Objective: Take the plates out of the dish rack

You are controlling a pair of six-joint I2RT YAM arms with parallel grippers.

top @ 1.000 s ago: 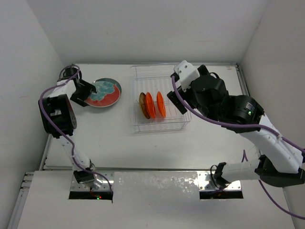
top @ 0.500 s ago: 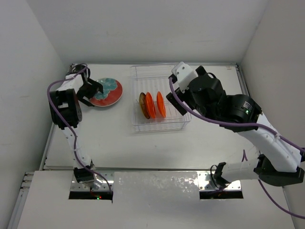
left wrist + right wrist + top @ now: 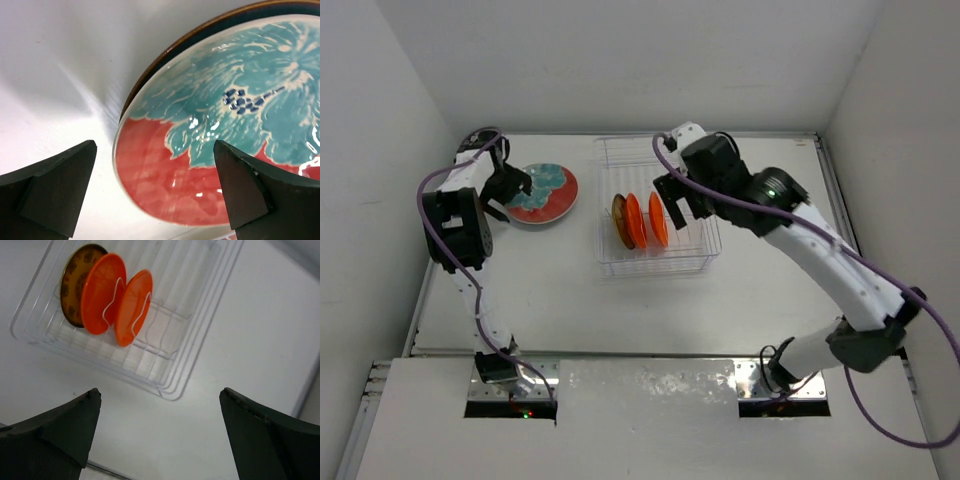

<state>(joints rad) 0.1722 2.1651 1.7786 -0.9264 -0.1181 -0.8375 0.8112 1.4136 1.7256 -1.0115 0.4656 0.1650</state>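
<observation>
Your dish rack [image 3: 200,315] sits at the middle of the surface's [image 3: 570,300] far edge, and three plates stand on edge in its left half. The patterned plate [image 3: 71,287], brown and yellow, is the leftmost. The middle orange plate [image 3: 102,292] stands just beside it and covers part of its face. The outer orange plate [image 3: 132,307] comes next, with a wire divider crossing in front of each orange one. You can make out some of the pattern on the leftmost plate, on the part that shows. The rack's far end is cut off at the top of the right wrist view.

The red and teal plate [image 3: 542,193] lies flat near the far left corner of the surface. In the left wrist view it rests on a dark plate [image 3: 250,12], of which you see only a thin brown-edged rim behind it. Both are cut off at the right of that view.

Your left hand [image 3: 154,165] is spread wide at the red and teal plate's left edge. The rim lies between its fingers [image 3: 60,185], which are not pinching it. Whether the right-hand finger touches the glaze cannot be told.

Your right hand [image 3: 157,405] hangs above the rack's right side, its fingers [image 3: 265,435] spread wide apart with nothing between them. From overhead, the arm hides part of the rack's right wall.
</observation>
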